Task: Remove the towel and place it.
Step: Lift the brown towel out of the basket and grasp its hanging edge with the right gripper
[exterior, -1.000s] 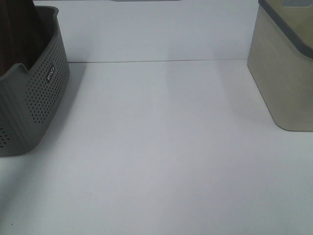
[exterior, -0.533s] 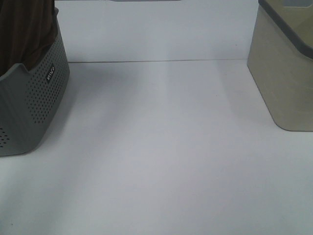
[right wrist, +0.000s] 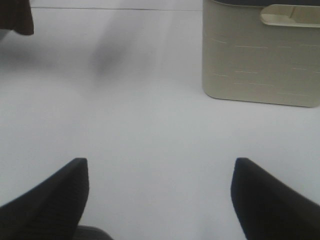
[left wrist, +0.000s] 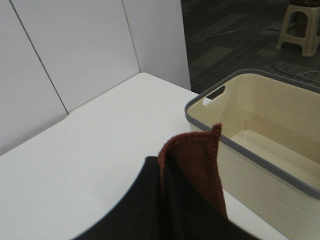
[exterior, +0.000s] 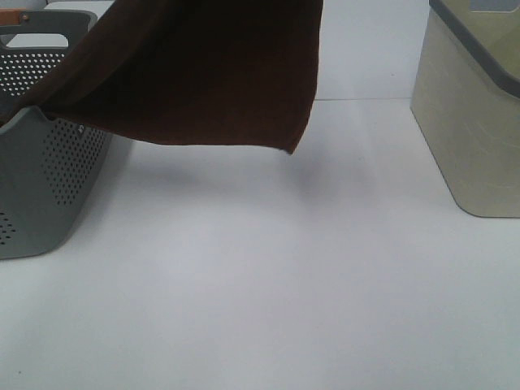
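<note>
- The left gripper is clamped tight on the towel (left wrist: 195, 160) — one red-brown corner pokes up right at its fingers, which the cloth hides, I think.
- From that grip the towel hangs down below, its long side slanting back to the grey basket (exterior: 49, 187) and crossing the rim.
- Ahead of this gripper sits the beige bin (left wrist: 260, 165).
- The right gripper (right wrist: 160, 175) is spread wide and holds nothing — the towel is well apart from it.

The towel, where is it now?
In the high view the towel hangs at the upper left, one end over the rim of the grey basket, its free corner above the table, well short of the beige bin on the right.
</note>
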Available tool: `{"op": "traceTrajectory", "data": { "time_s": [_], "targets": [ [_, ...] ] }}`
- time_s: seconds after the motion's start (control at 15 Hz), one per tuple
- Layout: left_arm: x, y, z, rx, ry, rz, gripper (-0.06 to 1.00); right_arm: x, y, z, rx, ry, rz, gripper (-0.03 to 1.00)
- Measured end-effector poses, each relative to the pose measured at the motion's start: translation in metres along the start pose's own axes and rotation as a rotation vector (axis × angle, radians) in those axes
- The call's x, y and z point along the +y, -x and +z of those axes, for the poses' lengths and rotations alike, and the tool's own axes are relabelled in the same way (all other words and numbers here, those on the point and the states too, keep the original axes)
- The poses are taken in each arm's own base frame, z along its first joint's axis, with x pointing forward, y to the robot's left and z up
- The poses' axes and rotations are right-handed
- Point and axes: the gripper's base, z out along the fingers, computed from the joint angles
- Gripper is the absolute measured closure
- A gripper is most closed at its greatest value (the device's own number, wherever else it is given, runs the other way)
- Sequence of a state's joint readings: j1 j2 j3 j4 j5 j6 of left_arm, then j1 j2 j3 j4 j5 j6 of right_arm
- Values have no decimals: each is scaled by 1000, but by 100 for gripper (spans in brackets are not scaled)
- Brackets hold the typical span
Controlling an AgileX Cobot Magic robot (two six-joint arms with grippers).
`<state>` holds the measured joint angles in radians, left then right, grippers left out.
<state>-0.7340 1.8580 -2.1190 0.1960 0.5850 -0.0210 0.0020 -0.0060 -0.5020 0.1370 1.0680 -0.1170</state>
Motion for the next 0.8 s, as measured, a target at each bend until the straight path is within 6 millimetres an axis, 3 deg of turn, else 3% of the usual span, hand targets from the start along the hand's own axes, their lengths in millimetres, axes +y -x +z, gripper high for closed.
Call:
{"op": "traceTrajectory", "data": {
  "time_s": [0.2, 0.4, 0.73, 0.8],
  "targets": [
    [-22, 1, -3, 21, -50, 12, 94, 9, 12, 13, 53, 126, 69, 22],
    [-27, 1, -3, 20, -62, 14, 94, 19, 36, 44, 128, 291, 131, 22],
    [-30, 1, -3, 22, -93, -31, 94, 30, 61, 115, 170, 590, -51, 22],
    [-30, 1, -4, 22, -96, -35, 94, 33, 66, 145, 144, 693, -72, 22]
  ]
}}
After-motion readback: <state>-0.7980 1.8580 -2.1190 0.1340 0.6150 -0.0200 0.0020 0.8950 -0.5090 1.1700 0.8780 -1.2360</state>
